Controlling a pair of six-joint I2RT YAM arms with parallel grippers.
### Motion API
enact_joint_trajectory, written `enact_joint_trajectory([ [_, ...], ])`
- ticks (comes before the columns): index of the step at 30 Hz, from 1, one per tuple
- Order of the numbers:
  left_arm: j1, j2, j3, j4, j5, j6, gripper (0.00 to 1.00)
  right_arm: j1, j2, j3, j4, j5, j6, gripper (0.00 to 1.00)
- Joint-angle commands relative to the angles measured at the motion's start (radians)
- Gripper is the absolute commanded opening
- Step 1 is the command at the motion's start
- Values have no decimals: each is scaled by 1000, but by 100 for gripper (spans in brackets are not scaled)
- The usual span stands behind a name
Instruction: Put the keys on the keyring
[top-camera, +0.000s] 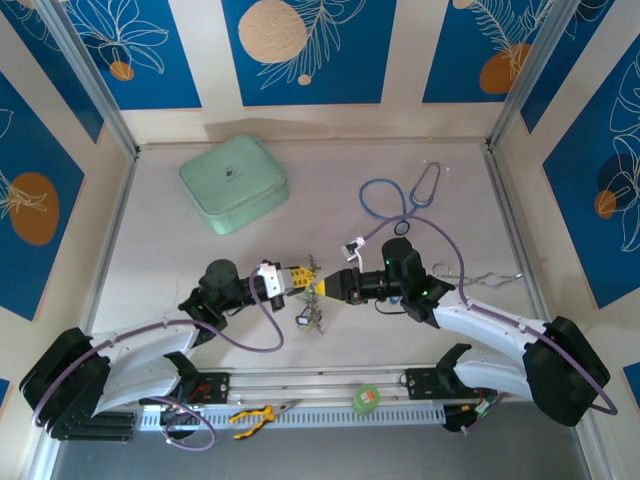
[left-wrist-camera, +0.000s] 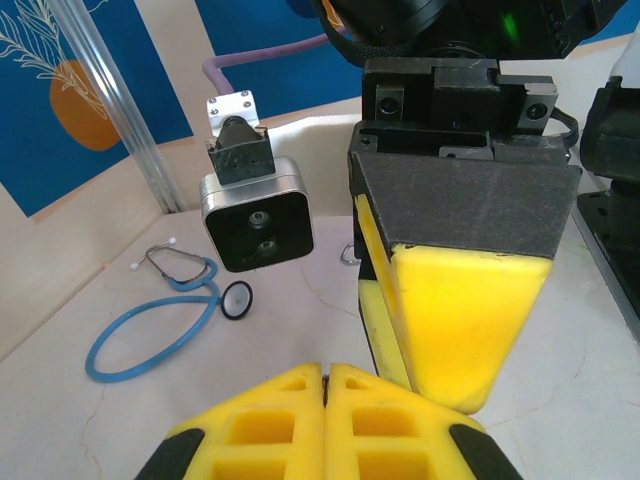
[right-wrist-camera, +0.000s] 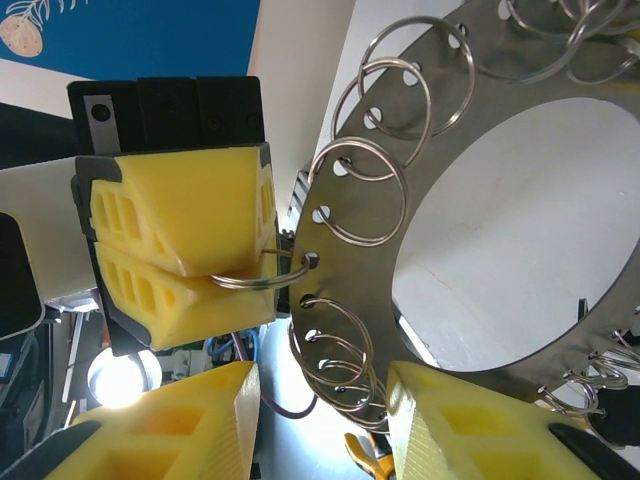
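Evidently mid-threading: the left gripper (right-wrist-camera: 240, 268) is clamped on a split ring (right-wrist-camera: 262, 281) of the keyring (right-wrist-camera: 425, 120), which hangs raised over the table's (top-camera: 170, 260) middle. The right gripper (right-wrist-camera: 318, 420) gapes empty at its rim. No keys lie beneath; next, one probably needs fetching.

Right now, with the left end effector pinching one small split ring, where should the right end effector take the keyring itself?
Probably the flat band of the keyring, just beside the split ring that the left end effector holds. The right end effector is open astride that rim; come edge-on from outside, a finger on each flat face, in a gap between the loose rings.
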Motion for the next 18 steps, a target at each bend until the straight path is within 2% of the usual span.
enact_joint_trajectory([
  [1,-8,-16,6,78,32,-17,0,6,4,34,18,-18,4,38],
  [18,-8,-13,12,77,30,-21,0,22,30,58,7,-10,-31,36],
])
